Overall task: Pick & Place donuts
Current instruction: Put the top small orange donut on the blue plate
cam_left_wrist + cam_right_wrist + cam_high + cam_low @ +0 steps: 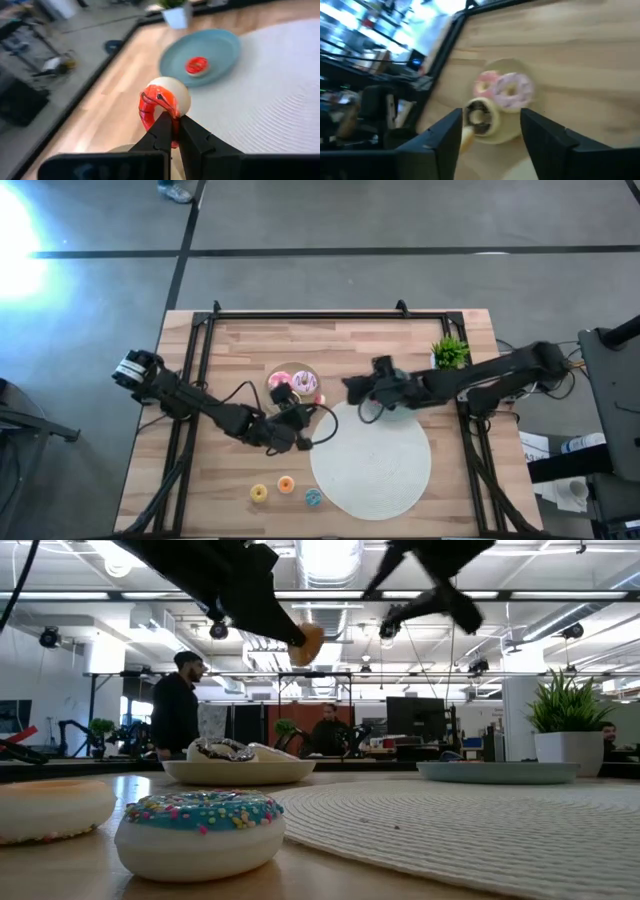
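My left gripper (174, 122) is shut on a mini donut with red icing (161, 102) and hangs in the air above the table (308, 643), near the beige plate (293, 368). That plate holds the pink (486, 82), purple-white (512, 90) and brown-white (480, 116) donuts. A second red mini donut (197, 65) lies flat on the teal plate (220, 45). Yellow (259, 493), orange (285, 484) and blue (313, 498) minis lie on the wood. My right gripper (490, 125) is open, raised right of the beige plate (352, 390). My left gripper pinches the red-iced mini donut between its two fingers (162, 131) at the part of the ring nearest them (169, 116). The rest of the ring stands out beyond the fingertips. The donut is lifted clear, high over the table (308, 643).
A big white round mat (372, 460) covers the table's near right part. A potted plant (450, 352) stands at the far right. A black frame (300, 314) runs round the table. People stand in the room behind (178, 705).
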### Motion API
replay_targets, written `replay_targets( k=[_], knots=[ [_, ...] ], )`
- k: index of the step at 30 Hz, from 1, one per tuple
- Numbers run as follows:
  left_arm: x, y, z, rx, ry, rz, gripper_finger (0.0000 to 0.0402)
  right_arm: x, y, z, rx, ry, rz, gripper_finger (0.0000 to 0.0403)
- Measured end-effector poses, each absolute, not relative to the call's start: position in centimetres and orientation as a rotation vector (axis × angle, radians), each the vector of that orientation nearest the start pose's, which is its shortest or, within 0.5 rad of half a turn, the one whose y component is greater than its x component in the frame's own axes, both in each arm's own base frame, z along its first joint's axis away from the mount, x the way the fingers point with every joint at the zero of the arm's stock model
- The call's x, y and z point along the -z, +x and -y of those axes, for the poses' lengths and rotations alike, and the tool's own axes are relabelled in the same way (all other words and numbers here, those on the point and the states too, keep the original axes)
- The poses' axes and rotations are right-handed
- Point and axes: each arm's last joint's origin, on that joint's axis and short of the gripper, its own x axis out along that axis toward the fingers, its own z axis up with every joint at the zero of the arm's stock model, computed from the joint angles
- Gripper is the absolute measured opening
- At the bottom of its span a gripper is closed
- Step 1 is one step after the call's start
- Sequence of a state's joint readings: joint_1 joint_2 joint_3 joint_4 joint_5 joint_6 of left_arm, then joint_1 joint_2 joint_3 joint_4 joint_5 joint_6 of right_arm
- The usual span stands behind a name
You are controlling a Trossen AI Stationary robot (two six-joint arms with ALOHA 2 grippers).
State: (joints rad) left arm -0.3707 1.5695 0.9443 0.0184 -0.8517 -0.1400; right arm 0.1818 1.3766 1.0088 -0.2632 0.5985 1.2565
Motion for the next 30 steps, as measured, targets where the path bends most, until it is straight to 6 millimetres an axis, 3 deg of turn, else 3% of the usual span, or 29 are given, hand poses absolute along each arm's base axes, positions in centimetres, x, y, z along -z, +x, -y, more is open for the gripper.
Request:
replay_targets(
  k=[4,9,17,22,30],
  knots=[
    [-22.3,31.7,8.6,-0.418,0.254,-0.499,0.0,-29.3,26.0,-3.2,0.728,0.92,-0.305,0.0212],
    [-22.7,32.7,6.6,-0.327,0.303,-0.489,0.0,-31.8,23.7,-2.7,0.695,0.889,-0.229,0.0206],
    [-23.2,34.0,2.4,-0.245,0.257,-0.431,0.0,-33.8,21.8,-2.0,0.742,0.856,-0.078,0.0195],
    [-21.7,35.4,0.6,-0.123,0.238,-0.417,0.0,-34.3,21.4,-1.9,0.749,0.846,-0.046,0.0194],
    [-19.9,41.7,0.2,-0.029,0.362,-0.491,0.0,-34.8,20.7,-1.7,0.742,0.848,-0.028,0.0194]
  ],
)
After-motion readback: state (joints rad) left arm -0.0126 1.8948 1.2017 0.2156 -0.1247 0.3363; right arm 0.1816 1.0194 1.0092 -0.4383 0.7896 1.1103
